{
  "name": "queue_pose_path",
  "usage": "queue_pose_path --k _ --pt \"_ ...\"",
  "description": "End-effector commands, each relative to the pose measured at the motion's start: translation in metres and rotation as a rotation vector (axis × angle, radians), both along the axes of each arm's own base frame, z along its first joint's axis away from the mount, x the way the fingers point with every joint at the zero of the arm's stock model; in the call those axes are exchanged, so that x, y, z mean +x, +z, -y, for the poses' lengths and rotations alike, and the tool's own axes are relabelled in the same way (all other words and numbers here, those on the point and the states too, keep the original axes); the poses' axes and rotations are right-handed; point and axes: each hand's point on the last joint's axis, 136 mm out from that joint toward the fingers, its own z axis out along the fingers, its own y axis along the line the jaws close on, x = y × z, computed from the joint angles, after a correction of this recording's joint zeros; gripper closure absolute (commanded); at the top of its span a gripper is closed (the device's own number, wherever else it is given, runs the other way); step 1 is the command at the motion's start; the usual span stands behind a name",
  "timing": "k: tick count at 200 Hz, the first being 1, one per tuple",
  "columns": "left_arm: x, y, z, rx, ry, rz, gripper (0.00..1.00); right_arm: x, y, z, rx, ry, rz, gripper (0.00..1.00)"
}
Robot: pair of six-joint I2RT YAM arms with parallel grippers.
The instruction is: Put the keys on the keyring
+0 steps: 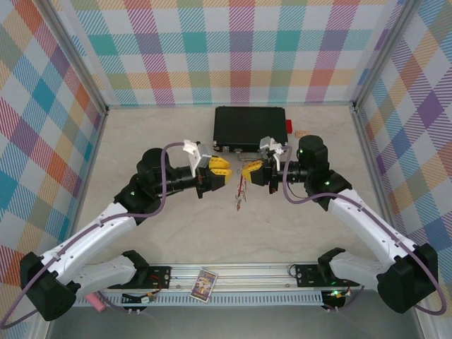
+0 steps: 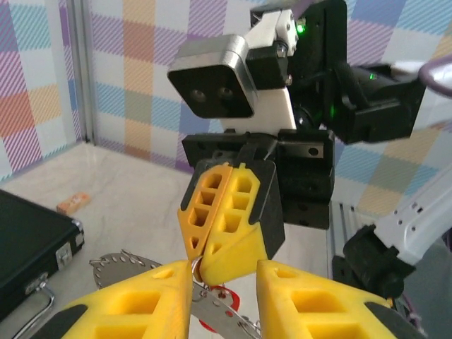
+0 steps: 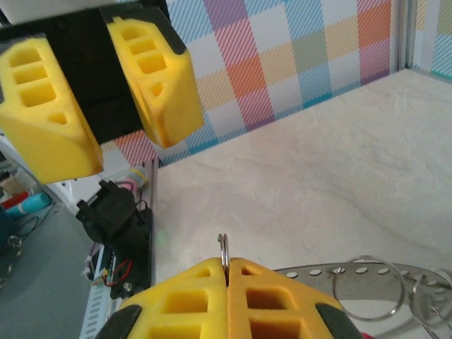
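Dangling above the tabletop's middle, on the near side of the black case (image 1: 251, 127), the keyring (image 1: 241, 187) hangs from my right gripper (image 1: 247, 171), which is clamped on it. Left wrist: my left gripper (image 2: 222, 275) stands parted, with red-tagged silver keys (image 2: 212, 309) just below. Right wrist: thin bright wire pokes up between the closed pads (image 3: 183, 296). I judge it light, springy and slippery, best pinched across the wire.

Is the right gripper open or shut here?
Shut: right wrist view shows the right gripper with yellow jaws pressed together, the keyring wire pinched between them.
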Motion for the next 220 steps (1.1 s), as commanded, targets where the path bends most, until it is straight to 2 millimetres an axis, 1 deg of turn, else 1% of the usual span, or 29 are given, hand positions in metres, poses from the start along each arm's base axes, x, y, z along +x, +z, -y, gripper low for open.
queue_pose_path --k 1,30,36,51,90,130,141,164,181,194,220 --pt "-0.006 -0.024 -0.006 0.154 -0.028 -0.013 0.72 0.0 -0.007 -0.004 -0.072 0.024 0.073 1.0" --pt "-0.003 -0.039 -0.008 0.247 -0.033 0.005 0.73 0.004 -0.026 -0.012 -0.142 0.04 0.064 1.0" --pt "-0.005 -0.047 -0.01 0.283 -0.039 -0.011 0.73 0.005 -0.029 -0.014 -0.151 0.041 0.064 1.0" --pt "-0.003 -0.058 -0.011 0.333 -0.045 -0.009 0.73 0.005 -0.037 -0.016 -0.178 0.042 0.078 1.0" --pt "-0.003 -0.078 -0.014 0.408 -0.064 0.013 0.74 0.005 -0.044 -0.02 -0.207 0.037 0.129 1.0" --pt "-0.001 -0.085 -0.013 0.418 -0.06 0.051 0.75 -0.001 -0.049 -0.028 -0.235 0.029 0.223 1.0" --pt "0.0 -0.09 -0.014 0.437 -0.054 0.067 0.76 -0.001 -0.051 -0.03 -0.247 0.014 0.259 1.0" --pt "-0.004 -0.098 -0.016 0.483 -0.064 0.147 0.78 0.001 -0.052 -0.029 -0.258 -0.032 0.326 1.0" --pt "-0.003 -0.104 -0.018 0.512 -0.047 0.187 0.78 -0.001 -0.051 -0.029 -0.259 -0.046 0.359 1.0" --pt "-0.004 -0.105 -0.017 0.515 -0.047 0.203 0.78 -0.004 -0.05 -0.031 -0.256 -0.039 0.369 1.0" --pt "-0.006 -0.101 -0.013 0.496 -0.052 0.228 0.78 -0.008 -0.051 -0.035 -0.264 -0.032 0.39 1.0"
